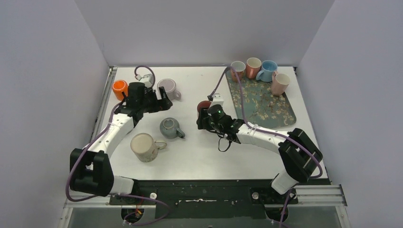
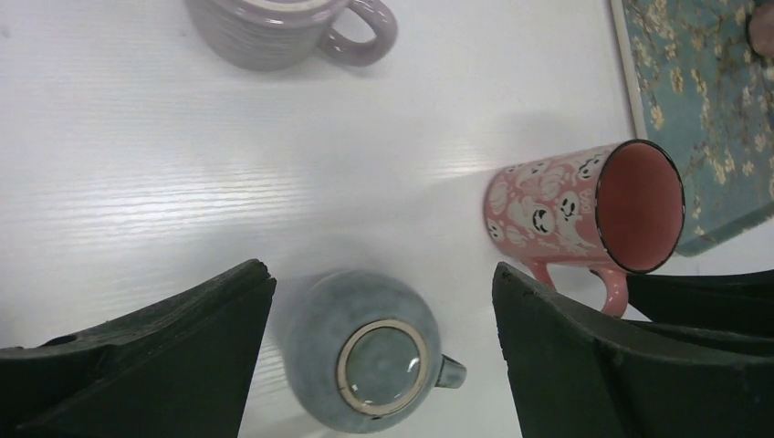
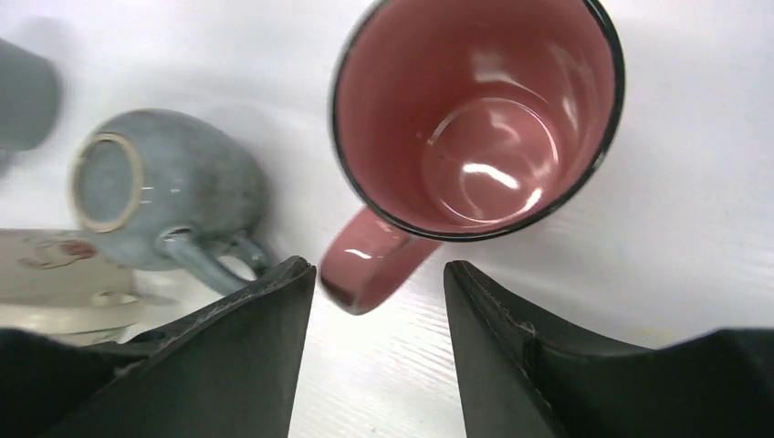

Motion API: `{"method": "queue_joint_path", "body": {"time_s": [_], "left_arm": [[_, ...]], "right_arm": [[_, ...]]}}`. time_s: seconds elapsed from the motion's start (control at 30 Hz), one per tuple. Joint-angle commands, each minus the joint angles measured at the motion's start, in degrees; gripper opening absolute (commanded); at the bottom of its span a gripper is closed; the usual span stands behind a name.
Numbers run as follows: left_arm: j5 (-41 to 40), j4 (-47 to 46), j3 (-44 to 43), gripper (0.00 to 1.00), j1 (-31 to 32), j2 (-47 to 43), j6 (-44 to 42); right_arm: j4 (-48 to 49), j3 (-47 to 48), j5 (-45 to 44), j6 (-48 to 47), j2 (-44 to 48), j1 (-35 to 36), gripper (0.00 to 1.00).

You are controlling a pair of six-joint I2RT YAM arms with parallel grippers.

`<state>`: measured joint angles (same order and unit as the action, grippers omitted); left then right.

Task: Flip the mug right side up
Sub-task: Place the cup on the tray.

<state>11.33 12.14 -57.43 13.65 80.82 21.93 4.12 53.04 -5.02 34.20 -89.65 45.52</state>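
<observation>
A grey-blue mug (image 1: 170, 127) stands upside down on the white table, base up and handle to the right. It also shows in the left wrist view (image 2: 365, 360) and the right wrist view (image 3: 155, 187). My left gripper (image 1: 164, 102) is open and empty above and behind it, its fingers wide to either side in its own view (image 2: 381, 272). A pink mug (image 1: 204, 105) with ghost faces (image 2: 584, 210) stands mouth up (image 3: 475, 119). My right gripper (image 1: 203, 119) is open (image 3: 376, 266), with the pink mug's handle just at its fingertips, not gripped.
A lilac mug (image 1: 167, 87) and an orange mug (image 1: 119, 89) stand behind the left gripper. A cream mug (image 1: 144, 147) stands upside down at the front left. A floral tray (image 1: 266, 102) at the right has several mugs (image 1: 259, 69) at its far end.
</observation>
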Motion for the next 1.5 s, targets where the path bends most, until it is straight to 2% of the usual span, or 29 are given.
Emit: {"method": "queue_joint_path", "body": {"time_s": [0.0,0.13,0.33,0.63,0.77,0.9,1.03,1.23,1.37,1.47], "left_arm": [[-0.52,0.87,1.73,0.88,-2.89,-6.37,-1.29],[-0.01,1.16,3.77,0.89,-2.95,-10.52,-2.84],[1.72,1.48,8.25,0.89,-2.88,-14.93,-5.49],[3.42,-0.21,12.73,0.90,-1.16,-19.14,-7.62],[3.76,0.08,12.38,0.90,0.15,-19.48,-8.20],[2.11,1.04,12.47,0.91,1.17,-20.55,-9.12],[1.04,1.47,12.56,0.93,1.99,-21.55,-9.63],[2.04,1.46,12.50,0.97,2.12,-21.40,-9.63],[2.30,1.31,12.37,0.97,2.40,-21.06,-9.80],[2.39,1.20,12.56,0.97,2.41,-21.20,-9.89]], "right_arm": [[-11.25,5.08,-9.71,2.78,-3.55,0.71,0.55],[-14.00,5.96,-13.19,2.95,-4.25,0.85,0.52],[-19.05,7.92,-16.31,0.54,-4.31,0.76,0.39],[-17.38,12.12,-14.51,-3.76,-8.12,-0.69,0.49],[-15.70,13.05,-13.74,-6.45,-9.49,-1.30,0.38],[-13.12,12.35,-11.67,-9.47,-8.63,-1.26,0.16],[-13.58,12.36,-10.65,-11.28,-6.88,-1.96,0.00],[-13.44,12.64,-5.63,-15.33,-3.41,-5.60,0.00],[-11.67,13.00,0.89,-16.69,-1.89,-9.54,0.00],[-12.28,14.58,1.27,-18.20,-0.15,-12.09,0.00]]}}
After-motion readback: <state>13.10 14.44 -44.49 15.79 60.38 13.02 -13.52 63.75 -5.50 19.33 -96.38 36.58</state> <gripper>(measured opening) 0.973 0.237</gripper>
